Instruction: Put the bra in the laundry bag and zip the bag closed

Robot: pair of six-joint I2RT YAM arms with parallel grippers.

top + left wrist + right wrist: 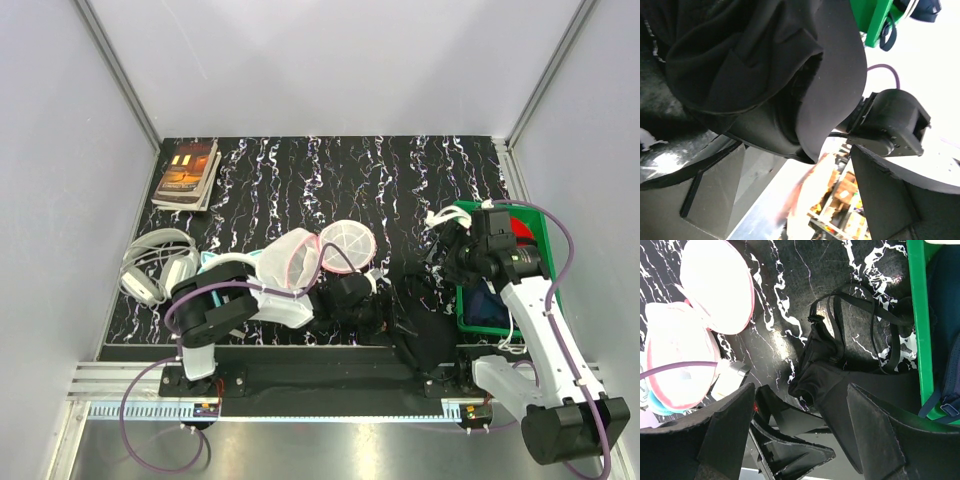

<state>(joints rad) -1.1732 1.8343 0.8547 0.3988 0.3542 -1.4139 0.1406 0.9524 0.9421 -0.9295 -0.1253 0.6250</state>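
we are hovering the right gripper (801, 387) above the black marbled mat (400, 170), its fingers spread wide and gripping nothing, while the bra (825, 365) is lying crumpled on the mat with its straps reaching the rim of the green bin (917, 315). we are holding the left gripper (797, 150) low at the bra's near edge, its fingers standing well apart with black fabric bunching just past their tips. the laundry bag (345, 240) is lying open on the left arm's side, its two pink-trimmed halves side by side, apart from the bra.
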